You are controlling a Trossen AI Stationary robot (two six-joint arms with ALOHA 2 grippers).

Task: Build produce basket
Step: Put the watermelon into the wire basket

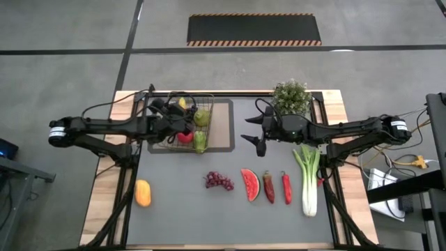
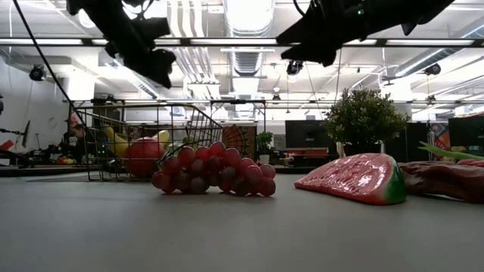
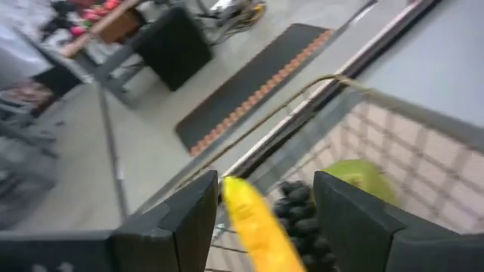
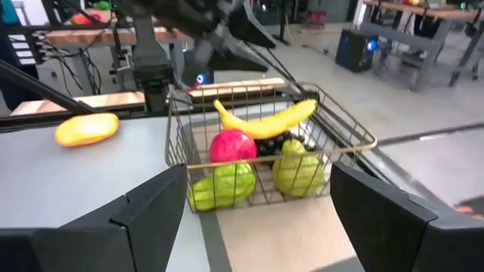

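Right, I see one basket [image 1: 187,120] at the desk's [image 1: 174,216] eleven o'clock, holding one banana [image 4: 265,121], one apple [image 4: 233,145], one pear, one longer ridged green item and dark grapes. My left gripper [image 1: 180,120] hangs over it, fingers spread and empty. My right gripper [image 1: 252,130], fingers spread, hovers over bare desk at one o'clock.

Left wrist view smeared by blur: banana [image 3: 257,223] runs off the 6 o'clock edge, dark grapes [image 3: 301,219] and green pear [image 3: 357,175] just blobs behind the basket [image 3: 393,143] wire. Low view: both arms cropped at 12 o'clock, chilies [image 2: 442,181] and leek [image 2: 454,153] cut at 3 o'clock, apple [image 2: 141,157] half behind the purple grapes [image 2: 215,172]. High view: left gripper [image 1: 182,120] covers part of the basket contents, fingers unreadable there.
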